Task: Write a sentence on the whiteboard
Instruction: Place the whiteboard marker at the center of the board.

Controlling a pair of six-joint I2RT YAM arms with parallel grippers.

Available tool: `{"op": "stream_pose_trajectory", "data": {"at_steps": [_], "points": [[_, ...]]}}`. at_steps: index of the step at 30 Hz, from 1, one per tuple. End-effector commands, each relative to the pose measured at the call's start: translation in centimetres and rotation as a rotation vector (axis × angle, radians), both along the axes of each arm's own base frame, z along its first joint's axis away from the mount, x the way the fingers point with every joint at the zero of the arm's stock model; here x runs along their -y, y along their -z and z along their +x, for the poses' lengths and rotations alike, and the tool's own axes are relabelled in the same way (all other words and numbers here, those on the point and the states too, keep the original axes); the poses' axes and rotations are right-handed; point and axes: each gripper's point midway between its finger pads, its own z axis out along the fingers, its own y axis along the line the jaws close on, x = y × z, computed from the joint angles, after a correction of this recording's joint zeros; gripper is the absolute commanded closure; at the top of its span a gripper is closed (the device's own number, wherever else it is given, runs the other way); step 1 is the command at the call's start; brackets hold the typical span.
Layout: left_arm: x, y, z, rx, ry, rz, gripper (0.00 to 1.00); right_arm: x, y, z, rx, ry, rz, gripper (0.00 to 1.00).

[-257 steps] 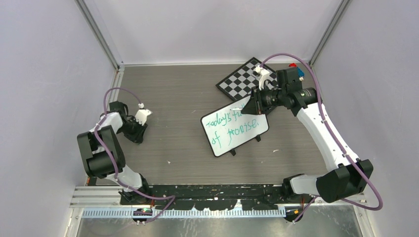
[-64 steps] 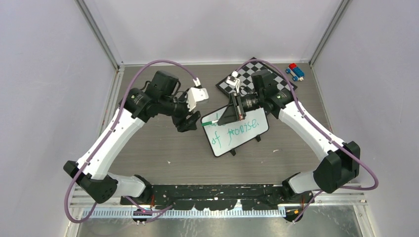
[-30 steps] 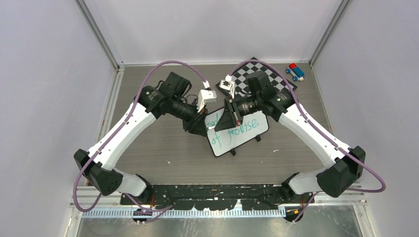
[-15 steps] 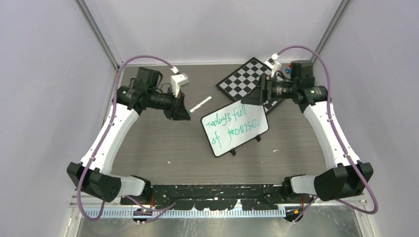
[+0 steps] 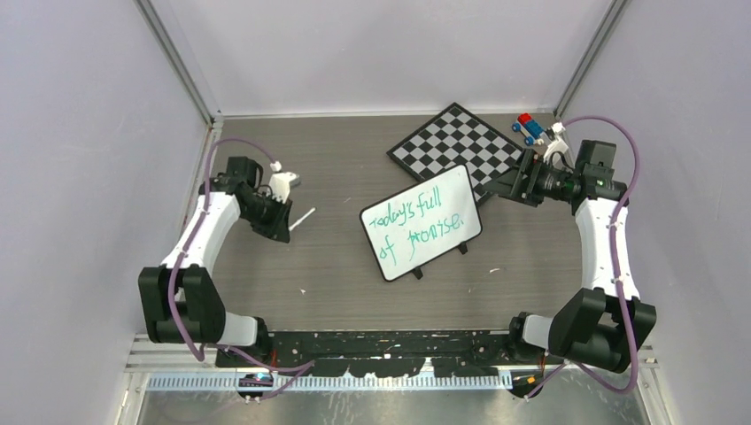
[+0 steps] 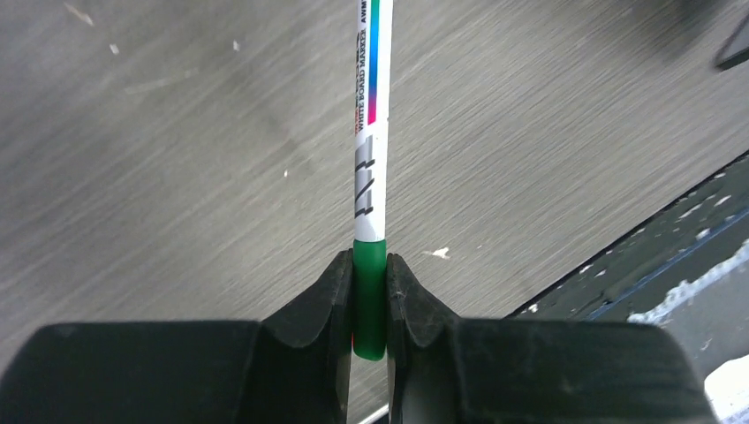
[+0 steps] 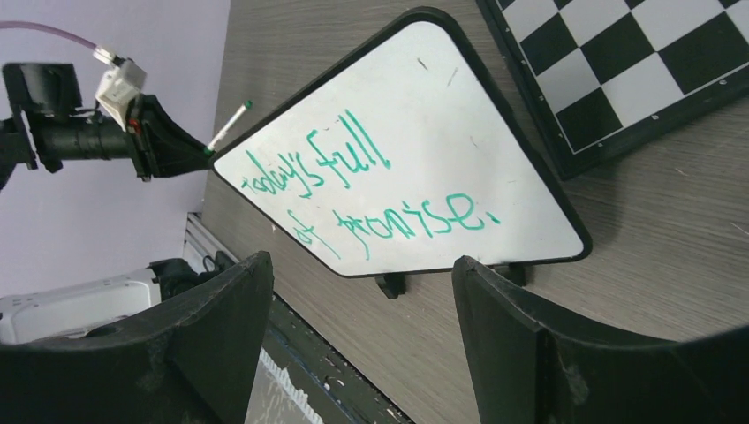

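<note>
Grey wood-grain table (image 5: 336,266), pale lavender walls on three sides; the small white rounded-corner whiteboard with dark edge (image 5: 462,188) sits right of centre on black feet, with the green handwritten sentence (image 5: 416,226) "today's full of promise" in two lines. Its far corner hides part of a black-and-white checkered chessboard (image 5: 456,146); a small red-and-blue toy (image 5: 529,128) car sits far right. Left end effector (image 6: 369,274), table left, is clamped on the green end of a white whiteboard marker (image 6: 371,132), whose other end is cut off in the wrist view; right end effector (image 5: 512,187), table right, has fingers wide apart, holding nothing.
</note>
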Motion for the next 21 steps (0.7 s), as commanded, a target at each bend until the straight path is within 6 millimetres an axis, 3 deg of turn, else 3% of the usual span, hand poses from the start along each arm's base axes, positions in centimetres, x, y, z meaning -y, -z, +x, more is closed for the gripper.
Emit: {"op": "stream_pose_trajectory", "data": {"at_steps": [1, 8, 16, 21], "points": [[-2.1, 3.2, 1.5, 0.037, 0.014, 0.121, 0.92, 1.0, -0.2, 0.4, 0.053, 0.016, -0.043, 0.22], [-2.6, 7.5, 1.8, 0.004, 0.011, 0.178, 0.85, 0.7, 0.0, 0.4, 0.038, 0.001, -0.015, 0.22], [-2.3, 10.2, 1.4, -0.038, 0.069, 0.243, 0.72, 0.6, 0.5, 0.2, 0.026, -0.012, -0.009, 0.22], [-1.9, 11.3, 1.0, -0.072, 0.093, 0.27, 0.69, 0.7, 0.3, 0.3, 0.028, -0.012, -0.011, 0.22]]}}
